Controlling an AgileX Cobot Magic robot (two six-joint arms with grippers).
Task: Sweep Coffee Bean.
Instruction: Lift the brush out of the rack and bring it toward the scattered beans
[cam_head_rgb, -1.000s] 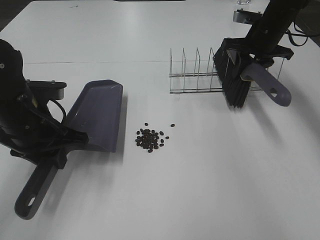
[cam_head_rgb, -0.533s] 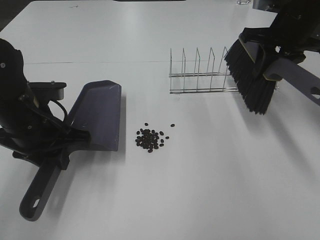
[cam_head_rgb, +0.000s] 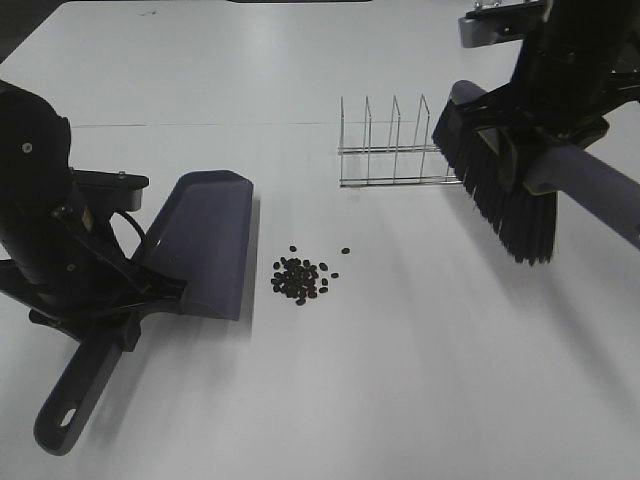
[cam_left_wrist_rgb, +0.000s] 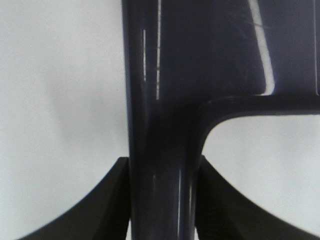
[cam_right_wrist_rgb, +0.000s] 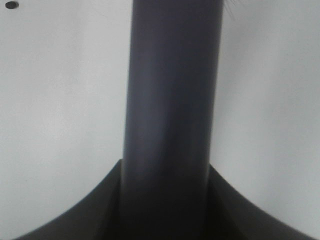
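Observation:
A small pile of dark coffee beans (cam_head_rgb: 300, 278) lies on the white table, with a few strays to its right. The purple-grey dustpan (cam_head_rgb: 205, 240) rests just left of the pile, its open edge facing the beans. My left gripper (cam_head_rgb: 120, 300) is shut on the dustpan's handle (cam_left_wrist_rgb: 160, 150). My right gripper (cam_head_rgb: 560, 150) is shut on the brush's purple-grey handle (cam_right_wrist_rgb: 170, 110). The brush's black bristles (cam_head_rgb: 500, 185) hang in the air at the right, well apart from the beans.
A wire rack (cam_head_rgb: 395, 145) stands behind the beans, just left of the brush. The white table (cam_head_rgb: 400, 380) stretches bare in front. One dark speck (cam_right_wrist_rgb: 11, 5) shows on the table in the right wrist view.
The brush has lifted off the wire rack, swung right, then come forward and higher. The dustpan has shifted slightly right, toward the beans.

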